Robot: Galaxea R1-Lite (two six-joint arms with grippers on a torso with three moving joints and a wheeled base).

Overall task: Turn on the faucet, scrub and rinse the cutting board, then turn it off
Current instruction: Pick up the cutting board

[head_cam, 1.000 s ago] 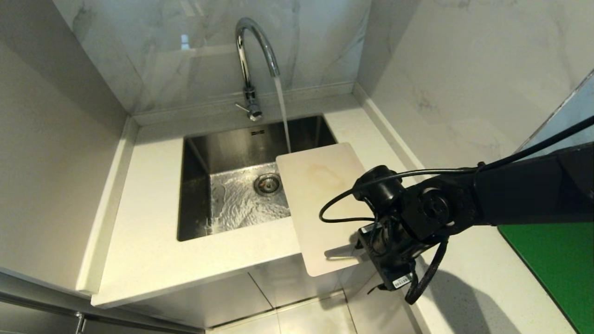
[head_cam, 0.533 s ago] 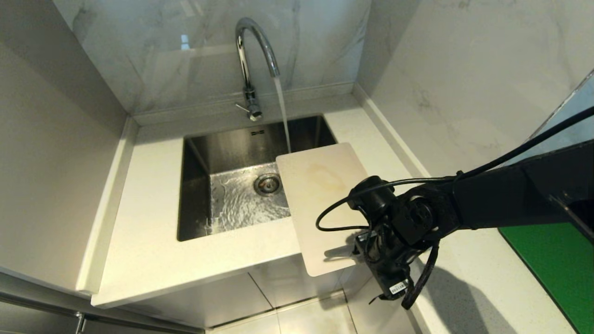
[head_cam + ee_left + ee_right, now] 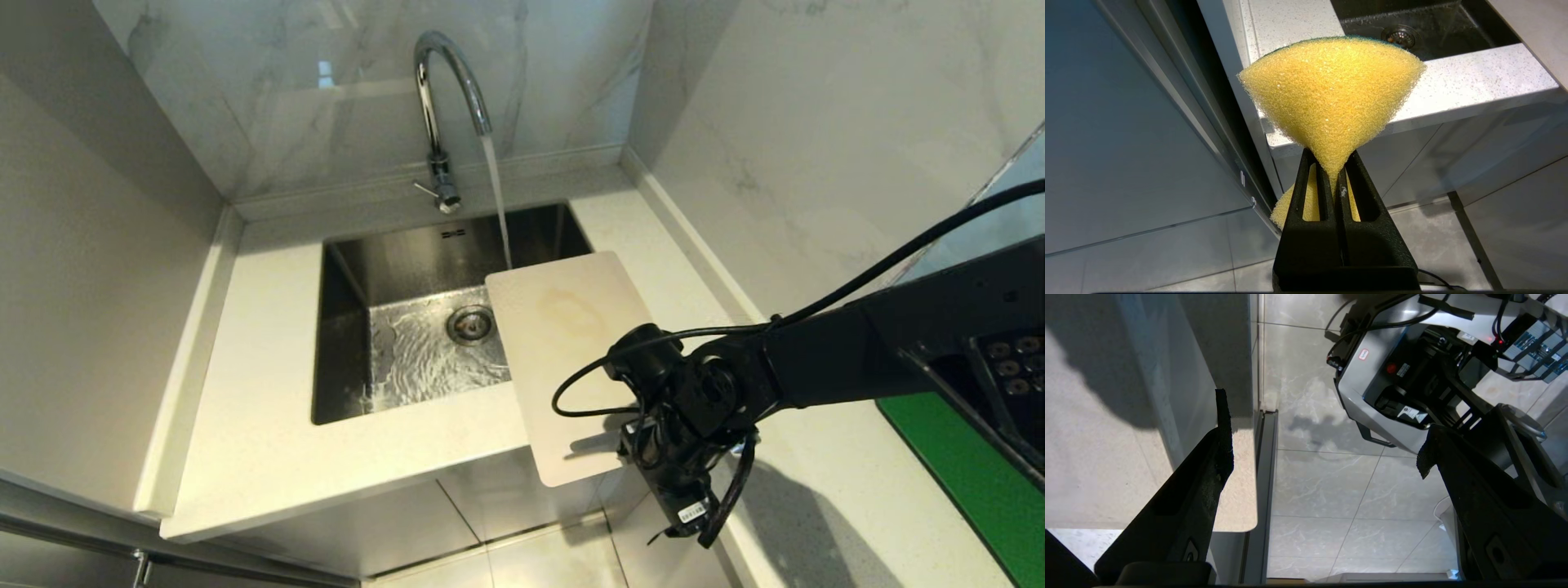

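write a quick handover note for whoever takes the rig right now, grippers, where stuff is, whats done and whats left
Right gripper: jaws wide open, empty, pointing down just off the counter's front edge, beside the near end of the cutting board.
Left gripper: shut on the yellow sponge, held low in front of the counter, outside the head view.
Cutting board: lies flat on the counter, one side over the sink, near end overhanging the front edge; brownish stain visible.
Faucet: on, water falling into the sink just past the board's far corner.
Done: water on.
Left: scrub, rinse, turn the faucet off.
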